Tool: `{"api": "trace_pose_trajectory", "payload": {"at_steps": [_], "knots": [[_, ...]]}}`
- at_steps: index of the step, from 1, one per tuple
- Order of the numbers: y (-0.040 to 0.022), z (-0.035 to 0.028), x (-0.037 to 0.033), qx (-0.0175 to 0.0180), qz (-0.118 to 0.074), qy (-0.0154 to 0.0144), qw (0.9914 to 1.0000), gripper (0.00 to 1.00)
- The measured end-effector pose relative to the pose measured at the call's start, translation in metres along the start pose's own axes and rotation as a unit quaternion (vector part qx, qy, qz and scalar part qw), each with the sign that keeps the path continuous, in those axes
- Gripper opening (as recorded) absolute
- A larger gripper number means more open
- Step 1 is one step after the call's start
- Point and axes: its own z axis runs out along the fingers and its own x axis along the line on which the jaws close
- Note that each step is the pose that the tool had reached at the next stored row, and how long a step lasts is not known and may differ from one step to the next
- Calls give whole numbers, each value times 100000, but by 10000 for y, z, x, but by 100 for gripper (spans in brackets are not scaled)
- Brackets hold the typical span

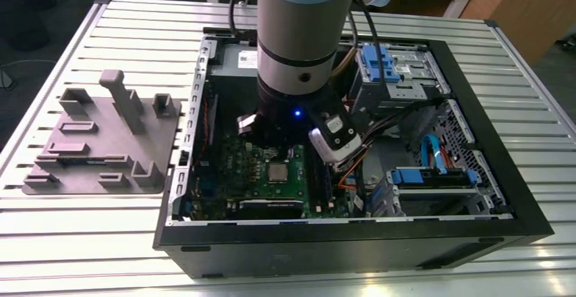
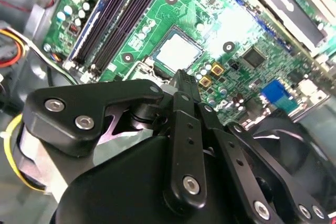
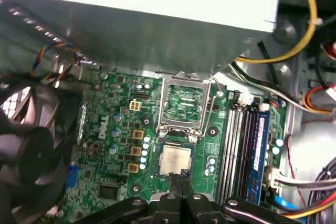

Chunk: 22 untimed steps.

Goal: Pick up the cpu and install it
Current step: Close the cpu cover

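The cpu (image 1: 277,171) is a small silvery square lying flat in its socket on the green motherboard (image 1: 236,172) inside the open computer case. In both wrist views the cpu (image 3: 176,160) (image 2: 177,52) sits just beyond my fingertips. My gripper (image 3: 181,174) (image 2: 180,76) hangs close above the chip's near edge, black fingers pressed together, shut on nothing. The socket's metal hold-down frame (image 3: 184,103) stands swung open beside the chip. In the exterior view the arm's wrist covers the fingers.
The black case wall (image 1: 531,223) rings the work area. A black fan (image 3: 26,140) and memory slots (image 3: 236,145) flank the socket. Blue drive brackets (image 1: 432,175) and loose cables (image 1: 355,169) lie toward the exterior view's right. A grey plate with upright blocks (image 1: 99,142) sits on the slatted table.
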Motion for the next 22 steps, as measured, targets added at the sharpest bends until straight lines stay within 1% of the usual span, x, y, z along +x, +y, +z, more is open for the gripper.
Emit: {"api": "trace_pose_trajectory", "payload": {"at_steps": [2, 4, 7, 10, 12, 17, 22], "knots": [[0, 1, 0, -18, -1663, 104, 99986, 10], [0, 3, 0, -38, -3461, 217, 99940, 10], [0, 5, 0, -63, -6060, 383, 99815, 10], [0, 6, 0, -81, -8259, 524, 99657, 10], [0, 6, 0, -93, -9552, 606, 99541, 10], [-1, 7, 0, -125, -12811, 810, 99173, 10], [-1, 7, 0, -153, -15850, 1008, 98731, 10]]}}
